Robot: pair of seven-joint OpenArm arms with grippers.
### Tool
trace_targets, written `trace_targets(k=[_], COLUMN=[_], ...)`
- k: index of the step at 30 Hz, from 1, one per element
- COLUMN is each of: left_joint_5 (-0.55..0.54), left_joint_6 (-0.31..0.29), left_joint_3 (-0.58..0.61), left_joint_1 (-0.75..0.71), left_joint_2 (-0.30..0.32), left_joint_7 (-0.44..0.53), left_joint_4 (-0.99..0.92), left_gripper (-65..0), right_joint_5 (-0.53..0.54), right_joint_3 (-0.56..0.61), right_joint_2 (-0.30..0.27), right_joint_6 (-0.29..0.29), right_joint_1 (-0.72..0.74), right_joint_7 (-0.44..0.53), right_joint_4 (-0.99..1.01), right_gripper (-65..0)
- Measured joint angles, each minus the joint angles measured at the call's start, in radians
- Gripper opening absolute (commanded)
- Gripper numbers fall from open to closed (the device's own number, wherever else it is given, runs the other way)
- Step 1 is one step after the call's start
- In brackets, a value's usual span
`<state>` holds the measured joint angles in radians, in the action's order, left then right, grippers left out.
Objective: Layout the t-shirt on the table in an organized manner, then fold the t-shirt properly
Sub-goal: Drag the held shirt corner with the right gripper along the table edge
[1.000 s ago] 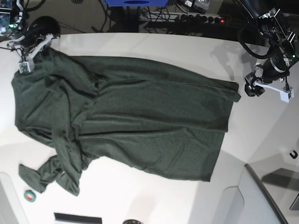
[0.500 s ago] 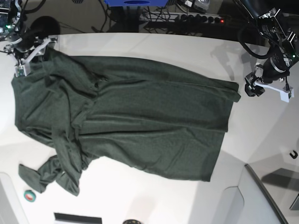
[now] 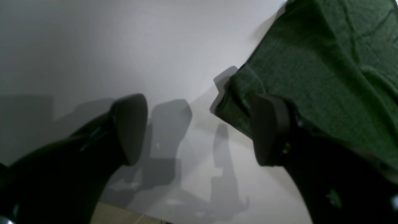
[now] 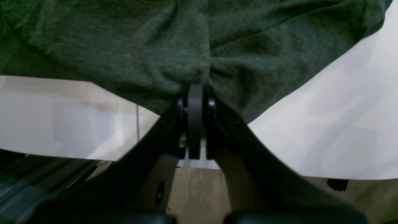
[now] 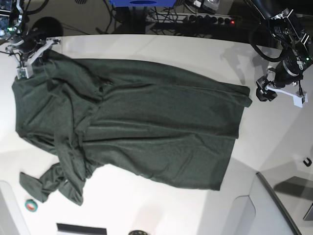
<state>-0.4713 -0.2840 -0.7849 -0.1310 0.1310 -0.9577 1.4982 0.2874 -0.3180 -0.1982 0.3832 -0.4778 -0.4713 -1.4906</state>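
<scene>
The white desk has a curved far edge and faint seams. A dark green t-shirt lies spread across most of it, wrinkled, one sleeve bunched near the front edge. Its hem corner lies just beside the left claw; its opposite corner lies at the right claw. A small round object lies beside the bunched sleeve.

Can't read any text, labels, brand names or numbers anywhere in these shots. The dark forest-green knit t-shirt is totally plain, and so is the smooth white tabletop.
</scene>
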Motion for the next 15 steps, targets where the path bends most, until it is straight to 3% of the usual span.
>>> trace_targets(k=[15], left_joint_5=[0.0], left_joint_6=[0.0], left_joint_3=[0.0], left_joint_1=[0.0], left_joint_2=[0.0], left_joint_7=[0.0], left_joint_4=[0.0], left_gripper=[-15.5], right_joint_5=[0.0], right_joint_3=[-0.003], right_joint_2=[-0.006], right_joint_6=[-0.001], right_joint_1=[0.0], right_joint_7=[-0.002], right_joint_4=[-0.08], right_gripper=[-64.1])
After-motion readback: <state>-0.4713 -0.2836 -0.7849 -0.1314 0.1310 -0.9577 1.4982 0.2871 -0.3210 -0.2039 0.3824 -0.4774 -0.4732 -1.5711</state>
